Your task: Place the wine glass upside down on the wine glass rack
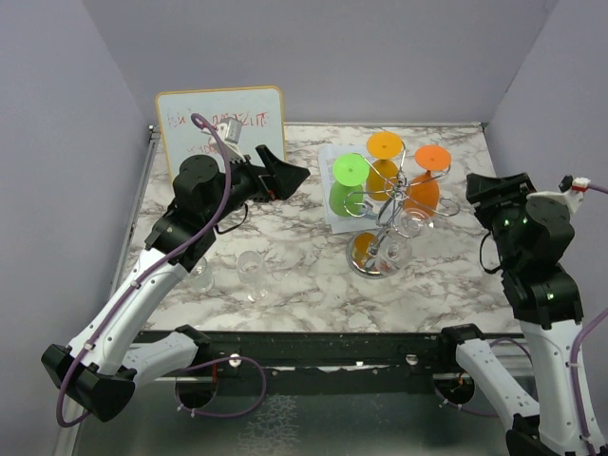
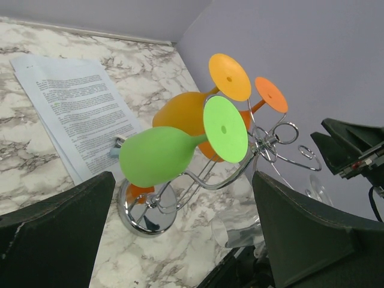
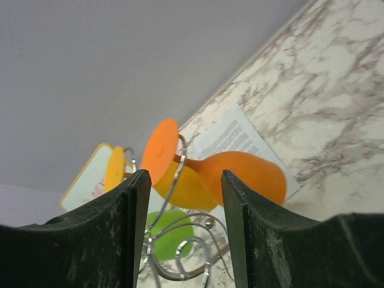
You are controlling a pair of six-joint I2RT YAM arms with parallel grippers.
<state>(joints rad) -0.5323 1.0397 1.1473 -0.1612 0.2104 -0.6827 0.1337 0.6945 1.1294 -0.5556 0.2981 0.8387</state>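
- Top view: the wine glass rack (image 1: 385, 223) stands right of centre on the marble table (image 1: 304, 266). A green glass (image 1: 344, 195), a yellow glass (image 1: 382, 176) and an orange glass (image 1: 423, 195) hang from it, feet up. Two clear wine glasses (image 1: 253, 274) (image 1: 200, 274) stand upright beside the left forearm, well apart from the rack.
- The left arm reaches forward, with the left gripper (image 1: 290, 176) raised and pointing at the rack. The right arm is folded upright, with the right gripper (image 1: 480, 190) just right of the rack.
- Left wrist: the left gripper (image 2: 183, 180) is spread wide and holds nothing. Between its fingers are the rack's mirrored base (image 2: 147, 210), the green glass (image 2: 156, 156) and a printed sheet (image 2: 72, 114) behind them.
- Right wrist: the right gripper (image 3: 185, 180) has its fingers parted around empty air. Beyond them the orange glass (image 3: 240, 174) hangs on the wire, with a whiteboard (image 3: 84, 180) farther back.
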